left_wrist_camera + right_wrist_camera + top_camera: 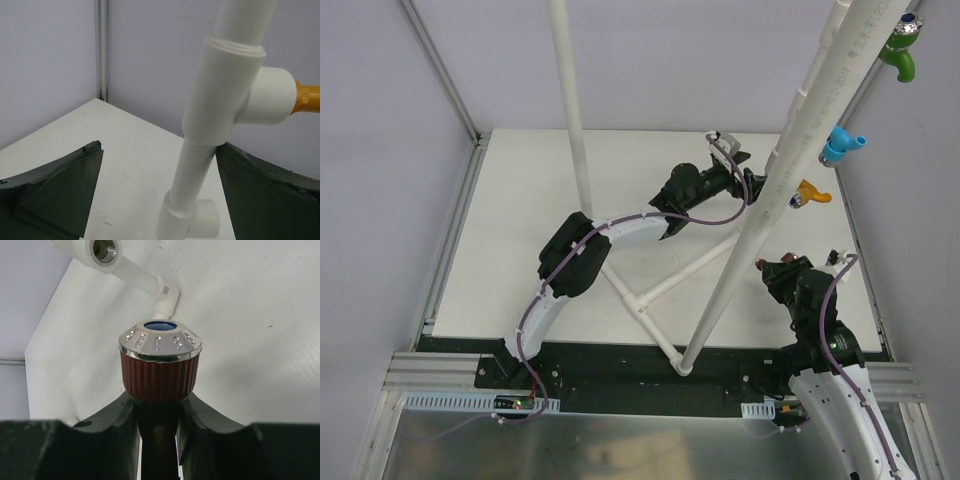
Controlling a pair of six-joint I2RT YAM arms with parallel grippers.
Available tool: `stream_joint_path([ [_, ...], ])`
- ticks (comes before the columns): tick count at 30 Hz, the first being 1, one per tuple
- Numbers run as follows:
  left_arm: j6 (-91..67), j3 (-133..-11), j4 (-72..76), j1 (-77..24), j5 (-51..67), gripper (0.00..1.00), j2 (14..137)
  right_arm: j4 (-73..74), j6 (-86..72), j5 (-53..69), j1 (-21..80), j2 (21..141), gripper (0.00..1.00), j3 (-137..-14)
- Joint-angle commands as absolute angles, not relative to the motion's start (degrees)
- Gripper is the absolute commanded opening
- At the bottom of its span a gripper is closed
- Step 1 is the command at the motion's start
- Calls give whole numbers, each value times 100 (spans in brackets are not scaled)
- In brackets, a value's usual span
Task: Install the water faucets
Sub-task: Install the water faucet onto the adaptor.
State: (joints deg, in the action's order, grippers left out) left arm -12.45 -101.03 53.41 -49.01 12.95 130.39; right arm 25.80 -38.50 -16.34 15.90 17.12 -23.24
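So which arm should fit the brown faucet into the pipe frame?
Right, I'd say. The right hand is shut on the brown faucet, with an open pipe fitting in its wrist view. The left hand is open and empty, straddling the white pipe below the orange faucet.

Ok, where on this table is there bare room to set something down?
The left part of the table, between the left frame rail and the upright pipe, is bare. The right side is crowded: slanted pipe, base pipes, left arm, right arm and the orange faucet.
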Motion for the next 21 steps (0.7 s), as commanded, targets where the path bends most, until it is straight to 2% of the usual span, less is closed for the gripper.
stream_joint_path([
  [1,-1239,-10564,5616,-4887,1415,99,13499,2514,-3858,-1564,1556,1705,0,-2619],
  [14,-1353,-12032,5309,-5071,1415,96,14431,2601,-3841,-1573,1547,1688,0,-2628],
  [18,-1415,-11866,5317,-5089,1520,77,14344,2689,-3771,-1678,1556,1617,0,-2610],
  [21,-1371,-11410,5554,-5080,1529,52,14125,2698,-3762,-1688,1556,1591,0,-2610],
])
